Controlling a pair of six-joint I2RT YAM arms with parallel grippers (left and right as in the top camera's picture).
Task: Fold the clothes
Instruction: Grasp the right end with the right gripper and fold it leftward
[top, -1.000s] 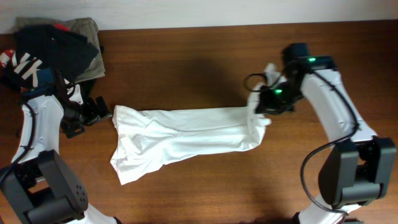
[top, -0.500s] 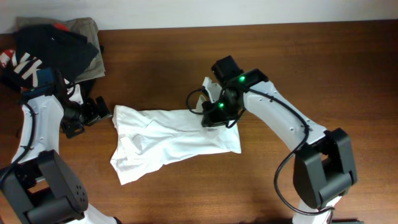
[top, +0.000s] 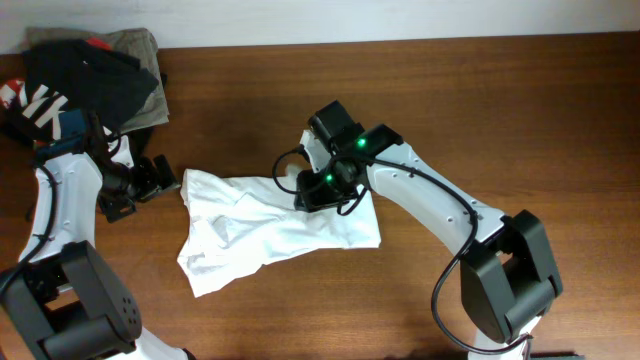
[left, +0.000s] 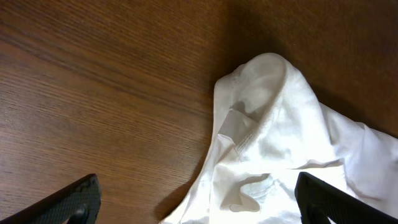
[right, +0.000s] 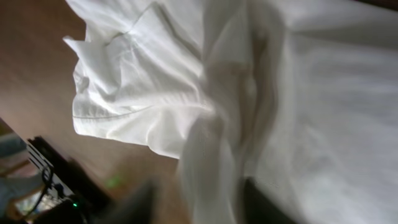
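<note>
the white shirt (top: 250, 225) lies on the wooden table (top: 500, 110), in the middle of the overhead view, a bit to the left. the right claw (top: 312, 188) is over the shirt's top edge. its own camera is blurry, but a bunch of cloth runs up between its fingers, and they are half open and still opening. the shirt's right part is doubled over toward the left. the left claw (top: 158, 180) sits just beside the shirt's left end, near the collar (left: 273, 81), fingers wide apart and holding nothing. a pile of dark clothes (top: 90, 70) sits in the upper left corner.

to fold well, i think the right claw should carry the cloth low to the left, line up the edges, then let go gently. going slow should stop wrinkles. the left claw could press the collar end down so the shirt does not slide.
</note>
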